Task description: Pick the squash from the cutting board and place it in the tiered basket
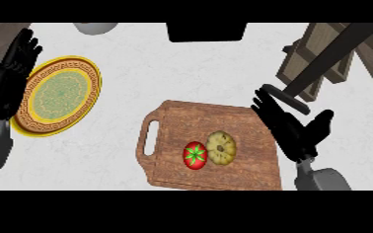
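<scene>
The squash [221, 147], judged light, stiff and ridged, is best taken from its right side, clear of the adjacent tomato [194, 155], by the spread-open right hand [295, 130].

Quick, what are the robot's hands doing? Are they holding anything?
Left hand: open, resting beside the plate, holding nothing.
Right hand: open, at the cutting board's right edge, holding nothing.
</scene>
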{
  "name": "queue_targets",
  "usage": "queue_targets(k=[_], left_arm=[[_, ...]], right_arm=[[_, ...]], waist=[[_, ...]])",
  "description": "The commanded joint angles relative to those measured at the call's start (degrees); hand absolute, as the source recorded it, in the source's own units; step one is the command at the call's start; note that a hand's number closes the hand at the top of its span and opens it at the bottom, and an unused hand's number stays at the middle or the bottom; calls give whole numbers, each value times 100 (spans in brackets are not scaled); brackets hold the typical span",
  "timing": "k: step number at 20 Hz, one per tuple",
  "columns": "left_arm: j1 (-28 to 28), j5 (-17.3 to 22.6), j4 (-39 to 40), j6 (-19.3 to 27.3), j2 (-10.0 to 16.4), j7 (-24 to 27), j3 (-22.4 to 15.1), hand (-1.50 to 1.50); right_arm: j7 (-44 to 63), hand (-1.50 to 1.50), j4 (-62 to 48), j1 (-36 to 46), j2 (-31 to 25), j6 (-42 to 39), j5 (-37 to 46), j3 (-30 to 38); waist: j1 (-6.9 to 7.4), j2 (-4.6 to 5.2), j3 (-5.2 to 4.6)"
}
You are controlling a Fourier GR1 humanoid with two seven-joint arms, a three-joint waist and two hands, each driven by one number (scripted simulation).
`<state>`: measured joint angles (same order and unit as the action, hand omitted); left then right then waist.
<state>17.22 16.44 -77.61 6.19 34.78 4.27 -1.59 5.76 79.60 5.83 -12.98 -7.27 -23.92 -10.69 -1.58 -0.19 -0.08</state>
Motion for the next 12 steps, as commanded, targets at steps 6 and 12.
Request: queue_targets(k=[6, 12], left_arm=[[-1266, -187, 609, 501, -932, -351, -607, 0], [-1838, -425, 431, 1095, -1757, -211, -1067, 0]], right_arm=[[-1319, 150, 1973, 1592, -1293, 674, 2233, 193], [-1267, -150, 2453, 462, -183, 3395, 3045, 839]], waist=[[115, -203, -87], [-27, -68, 3]])
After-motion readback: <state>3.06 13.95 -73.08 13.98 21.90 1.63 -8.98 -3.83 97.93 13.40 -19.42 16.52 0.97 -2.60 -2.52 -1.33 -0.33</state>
